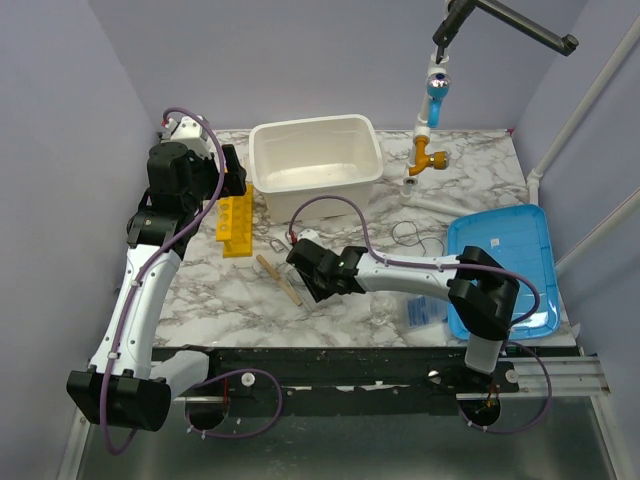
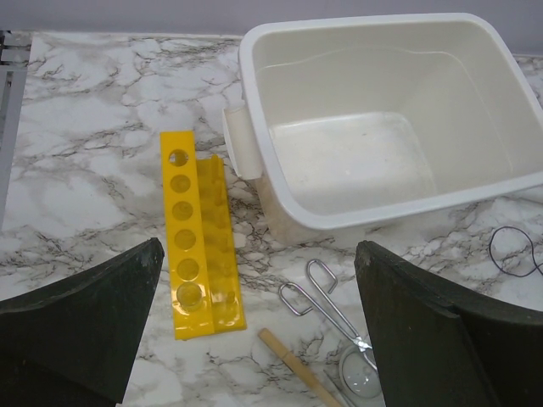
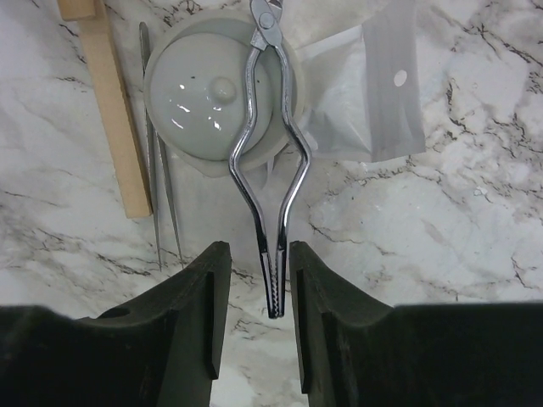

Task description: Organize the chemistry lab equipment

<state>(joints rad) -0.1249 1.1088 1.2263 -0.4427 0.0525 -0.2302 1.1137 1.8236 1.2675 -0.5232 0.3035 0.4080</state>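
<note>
Marble-patterned table (image 1: 340, 305), walled in lilac; all positions are given from the white tub (image 1: 315, 160) at its far side.

Blue tray (image 1: 505, 265): right of the tub and nearer the arm bases.

Left gripper (image 2: 259, 250): hangs left of the tub, fingers spread wide, holding nothing.

Right gripper (image 3: 259, 254): low over the table on the tub's near side. Its fingers are set narrowly apart astride the ridged tips of the tongs, with a gap showing on one side; not yet a pinch.

Rack (image 1: 236, 222): yellow, lying just left of the tub.

Stick (image 3: 114, 119): on the tub's near side, beside the dish.

Tongs (image 3: 275, 284): on the tub's near side, lying across the round dish (image 3: 199, 93), handles out of the wrist view.

Tweezers (image 3: 150, 153): between stick and dish.

Hazards, as judged:
- A grip at the very tips leaves the long handles free, so the smooth metal may pivot or slip out.
- On lifting, the tongs may drag or tip the dish beneath.
- The closing finger may snag the tweezers.
</note>
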